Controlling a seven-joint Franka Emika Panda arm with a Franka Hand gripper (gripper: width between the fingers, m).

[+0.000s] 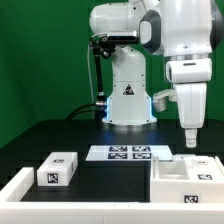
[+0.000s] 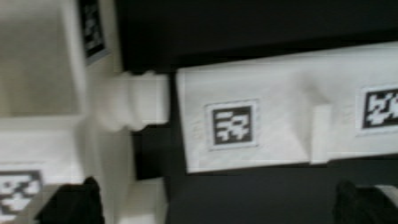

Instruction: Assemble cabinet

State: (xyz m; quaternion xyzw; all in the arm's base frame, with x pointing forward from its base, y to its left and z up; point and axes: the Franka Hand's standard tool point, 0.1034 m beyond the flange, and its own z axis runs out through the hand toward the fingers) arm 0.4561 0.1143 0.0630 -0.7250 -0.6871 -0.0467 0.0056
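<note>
Tabletop (image 1: 60,140) is black, with a green backdrop behind it. From the exterior view's left:

- A flat white part (image 1: 15,186) sits at the near corner, partly cut off by the frame.
- Just beside it but not touching is a small white block (image 1: 57,170). It sits close to the near edge with a tag on the face toward the camera.
- The marker board (image 1: 130,153) lies flat mid-tabletop, in front of the robot base (image 1: 128,100), which stands toward the far edge.
- The arm rises from the base and bends over to the exterior view's right. The tool (image 1: 188,140) hangs pointing straight down and touches nothing.
- The cabinet (image 1: 178,185) is the big white box body at the near corner on the exterior view's right. Its open side is up and it carries tags. The tool hangs above its far side, clear of it.

Wrist view:

- Two dark fingers (image 2: 71,205) show at the frame margin, wide apart with nothing between them, so the tool is spread and empty.
- Beyond them are white tagged surfaces. A short round white stub (image 2: 134,100) sticks out between two of them, and black tabletop shows behind.
- That view doesn't show which face of the cabinet each tag is on.
</note>
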